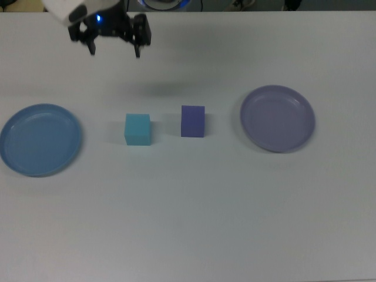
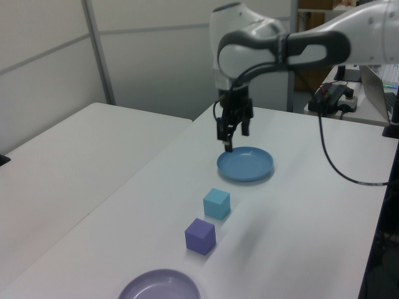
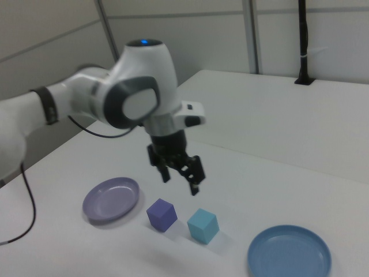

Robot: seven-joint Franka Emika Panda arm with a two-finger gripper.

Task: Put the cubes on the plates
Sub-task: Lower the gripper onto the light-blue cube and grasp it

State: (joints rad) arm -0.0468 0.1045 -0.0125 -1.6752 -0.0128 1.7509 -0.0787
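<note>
Your hand [image 1: 114, 49] hangs in the air above the white counter [image 1: 194, 205], its two fingers spread apart with nothing between them. In the top view it sits near the far edge, toward the top view's left, beyond the cyan cube [image 1: 137, 129] and well clear of it. In the left view the fingertips point down just beside the far rim of the blue plate [image 2: 245, 164]; in the right view the hand [image 3: 180, 175] hovers above and behind the two cubes.

Both cubes rest on the bare counter, neither on a plate. In the top view the cyan cube lies left of the purple-blue cube [image 1: 192, 121], the two near each other but not touching. The blue plate [image 1: 40, 140] sits at the top view's far left, apart from the cyan cube. The lavender plate [image 1: 277, 118] sits to the top view's right of the purple-blue cube, also apart from it. Both plates hold nothing.

In the left view the row runs from the lavender plate [image 2: 159, 285] nearest, through the purple-blue cube [image 2: 200, 236] and cyan cube [image 2: 216, 204], to the blue plate farthest.
</note>
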